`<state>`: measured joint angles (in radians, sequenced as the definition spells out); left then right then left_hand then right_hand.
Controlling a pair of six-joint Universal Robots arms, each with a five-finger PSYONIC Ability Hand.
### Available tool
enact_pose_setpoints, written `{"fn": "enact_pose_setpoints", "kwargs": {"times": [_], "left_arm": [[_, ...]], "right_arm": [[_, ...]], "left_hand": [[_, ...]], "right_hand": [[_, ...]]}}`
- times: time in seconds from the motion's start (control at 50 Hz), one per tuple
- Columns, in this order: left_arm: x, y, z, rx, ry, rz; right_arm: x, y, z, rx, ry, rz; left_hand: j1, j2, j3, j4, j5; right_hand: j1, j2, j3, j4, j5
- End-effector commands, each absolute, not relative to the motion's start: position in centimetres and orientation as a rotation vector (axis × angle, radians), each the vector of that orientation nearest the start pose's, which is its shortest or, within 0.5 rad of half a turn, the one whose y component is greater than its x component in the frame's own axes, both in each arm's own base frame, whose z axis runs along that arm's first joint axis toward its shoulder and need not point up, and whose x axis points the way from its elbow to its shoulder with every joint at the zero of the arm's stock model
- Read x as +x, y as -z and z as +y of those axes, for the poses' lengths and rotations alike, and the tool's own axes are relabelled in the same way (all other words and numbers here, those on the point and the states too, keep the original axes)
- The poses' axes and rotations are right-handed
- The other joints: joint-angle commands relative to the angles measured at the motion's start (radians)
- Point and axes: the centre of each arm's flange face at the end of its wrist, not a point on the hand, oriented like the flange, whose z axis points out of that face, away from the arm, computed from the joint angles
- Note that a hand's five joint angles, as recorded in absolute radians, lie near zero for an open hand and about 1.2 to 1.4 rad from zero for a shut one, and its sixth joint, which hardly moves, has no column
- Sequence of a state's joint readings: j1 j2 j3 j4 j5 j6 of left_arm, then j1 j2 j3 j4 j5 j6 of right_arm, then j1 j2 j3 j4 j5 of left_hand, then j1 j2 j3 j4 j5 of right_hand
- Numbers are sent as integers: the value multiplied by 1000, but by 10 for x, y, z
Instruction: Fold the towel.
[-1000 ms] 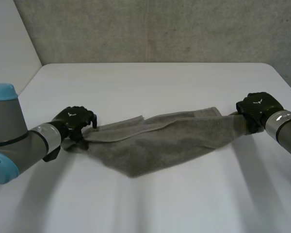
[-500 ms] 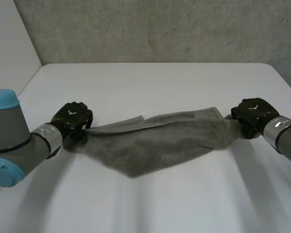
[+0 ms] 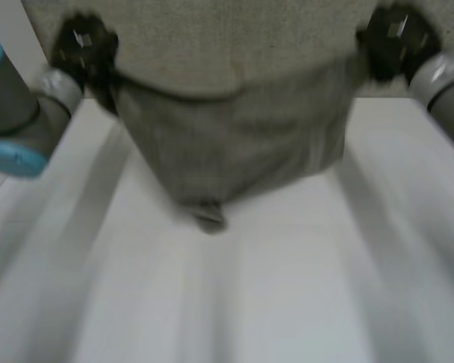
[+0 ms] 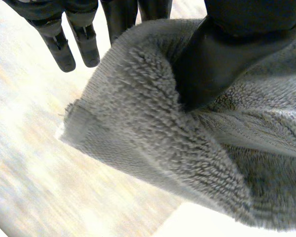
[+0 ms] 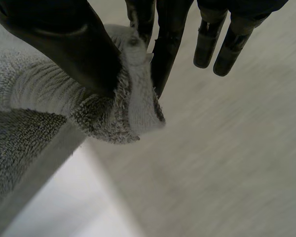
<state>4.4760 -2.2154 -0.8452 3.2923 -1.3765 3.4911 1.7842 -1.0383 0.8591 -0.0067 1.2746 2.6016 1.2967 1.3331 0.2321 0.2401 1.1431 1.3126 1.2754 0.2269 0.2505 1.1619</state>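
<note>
Towel [image 3: 234, 144]: we now see it raised off the counter [image 3: 287, 295], hanging above it.
Left hand [image 3: 82, 47]: pinching one upper corner.
Right hand [image 3: 393, 36]: pinching the other.
Meaning: we judge it ready for folding over.

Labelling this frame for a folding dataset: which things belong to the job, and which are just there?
In the job: grey towel, hung between the hands; left hand, pinching one corner; right hand, pinching the other.
Just there: white table; grey wall.

Black left hand [image 3: 79, 44], right hand [image 3: 393, 34] — grey arms [image 3: 7, 102], light-blue caps [image 3: 15, 159].
</note>
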Motion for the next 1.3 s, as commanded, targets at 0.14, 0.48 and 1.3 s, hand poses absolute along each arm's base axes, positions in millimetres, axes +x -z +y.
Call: {"fn": "enact_pose_setpoints", "kwargs": {"times": [0.14, 0.48, 1.3], "left_arm": [[-238, -418, -384, 550, 2892, 1508], [-207, -177, -357, 836, 2324, 2229], [-201, -155, -329, 1004, 2122, 2195]], "right_arm": [[235, -412, -381, -742, 2614, 1381], [220, -204, -343, -988, 1994, 1915], [216, -141, -307, -1181, 1800, 2146]], "left_hand": [[100, 63, -58, -66, 79], [100, 63, -58, -66, 79], [100, 63, -58, -66, 79]], "right_hand": [[84, 121, -52, -76, 60], [84, 121, -52, -76, 60], [-632, -594, -52, -76, -656]]}}
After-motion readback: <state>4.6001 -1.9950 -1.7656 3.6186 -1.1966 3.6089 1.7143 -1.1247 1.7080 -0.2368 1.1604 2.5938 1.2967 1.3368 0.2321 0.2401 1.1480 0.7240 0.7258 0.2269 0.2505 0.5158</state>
